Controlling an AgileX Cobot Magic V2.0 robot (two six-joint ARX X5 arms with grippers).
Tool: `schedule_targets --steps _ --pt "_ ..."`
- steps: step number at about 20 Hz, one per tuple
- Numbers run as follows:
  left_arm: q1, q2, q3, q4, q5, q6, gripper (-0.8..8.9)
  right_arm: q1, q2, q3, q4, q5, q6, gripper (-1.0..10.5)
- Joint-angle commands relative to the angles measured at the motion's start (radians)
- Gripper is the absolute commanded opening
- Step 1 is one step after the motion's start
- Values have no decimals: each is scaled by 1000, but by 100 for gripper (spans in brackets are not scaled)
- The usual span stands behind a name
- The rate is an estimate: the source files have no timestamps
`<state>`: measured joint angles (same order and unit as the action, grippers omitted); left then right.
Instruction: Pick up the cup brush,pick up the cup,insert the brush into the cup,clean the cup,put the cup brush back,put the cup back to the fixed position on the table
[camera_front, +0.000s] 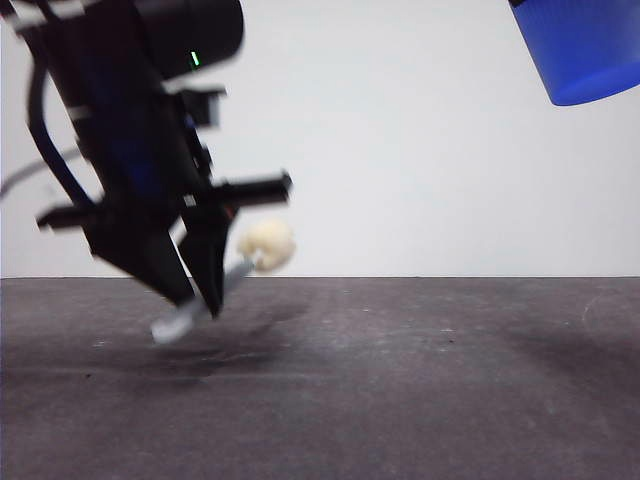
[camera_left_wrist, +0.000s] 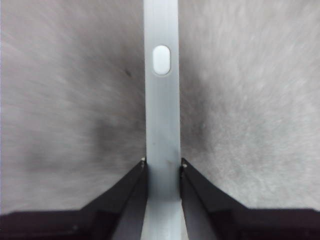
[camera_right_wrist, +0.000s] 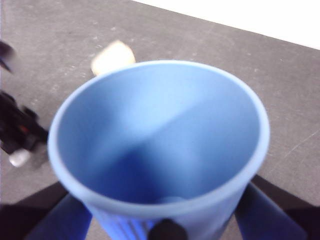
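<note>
Left gripper (camera_left_wrist: 162, 167): black jaws clamped on both sides of brush (camera_left_wrist: 161, 125) handle. Handle flat, smooth, grey, with pale oval inset beyond jaw tips. Front view: brush tilted low over table (camera_front: 400, 400), rounded cream sponge head on one side of jaws, white tip on other.

Right gripper (camera_right_wrist: 165, 227): jaws grip cup (camera_right_wrist: 160, 150) at ribbed wall, raised above table. Cup blue plastic, smooth round rim, mouth facing camera.

Table dark grey, matte, pale-specked.
</note>
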<state>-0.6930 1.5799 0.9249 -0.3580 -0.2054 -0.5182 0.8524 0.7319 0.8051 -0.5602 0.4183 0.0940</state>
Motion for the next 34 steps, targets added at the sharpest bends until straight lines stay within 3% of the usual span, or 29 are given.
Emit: schedule_targets --steps 1,9,10,12,13,16,22,26,30,34 --pt "0 63 -5 35 12 -41 -9 0 -2 5 1 -1 14 -17" --pt "-1 158 -5 69 24 -85 12 0 -2 5 -53 -2 31 -17" --pt "-1 158 -5 69 27 -85 73 0 -1 5 -52 -2 33 -17" --pt "-1 158 -5 65 45 -85 331 0 3 4 -49 -2 40 -17" --pt "-1 158 -5 66 65 -84 399 0 8 4 -45 -2 40 -17" --pt "-1 140 -4 65 84 -80 409 -2 36 -7 10 -1 37 -17" --pt "-1 26 -4 14 84 -26 409 -21 95 -179 365 -9 27 -17" --pt "-7 -109 -4 -31 118 10 409 -134 191 -294 607 -162 28 -17" --pt "-16 -273 -4 -84 239 52 408 -259 379 -302 789 -316 2 -17" --pt "-24 -420 -4 -163 321 83 408 -350 579 -302 964 -397 -17 -17"
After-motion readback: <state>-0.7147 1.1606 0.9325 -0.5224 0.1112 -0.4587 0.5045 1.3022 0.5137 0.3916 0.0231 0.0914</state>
